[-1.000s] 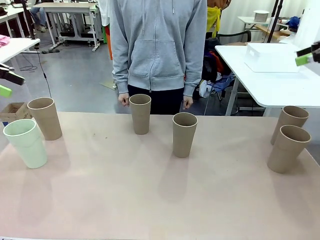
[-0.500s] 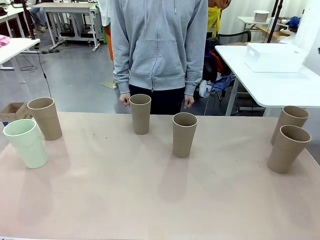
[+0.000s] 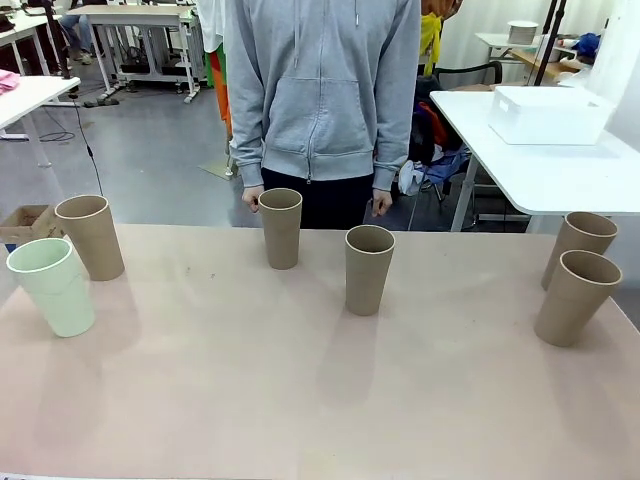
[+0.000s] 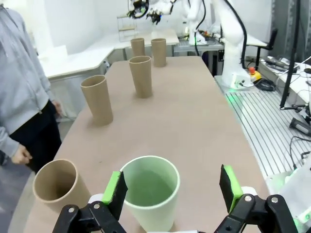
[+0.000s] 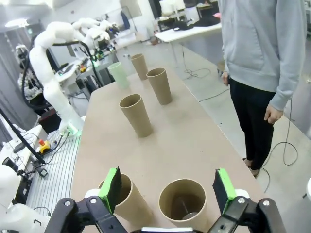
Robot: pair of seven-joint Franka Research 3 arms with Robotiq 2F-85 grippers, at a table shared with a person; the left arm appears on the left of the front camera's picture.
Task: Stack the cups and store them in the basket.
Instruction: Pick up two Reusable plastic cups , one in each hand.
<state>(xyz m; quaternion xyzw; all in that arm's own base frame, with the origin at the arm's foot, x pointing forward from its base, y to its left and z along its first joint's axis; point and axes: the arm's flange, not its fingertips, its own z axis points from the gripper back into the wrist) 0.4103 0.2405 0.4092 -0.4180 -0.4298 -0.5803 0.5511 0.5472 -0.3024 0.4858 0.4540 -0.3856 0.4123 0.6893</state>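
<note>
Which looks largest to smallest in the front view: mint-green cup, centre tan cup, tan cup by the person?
1. mint-green cup
2. centre tan cup
3. tan cup by the person
Nearness likely explains it; true sizes look alike.

No text, label, brand, number or sign can be read in these pictures. Any print in the far background is too small to tell.
</note>
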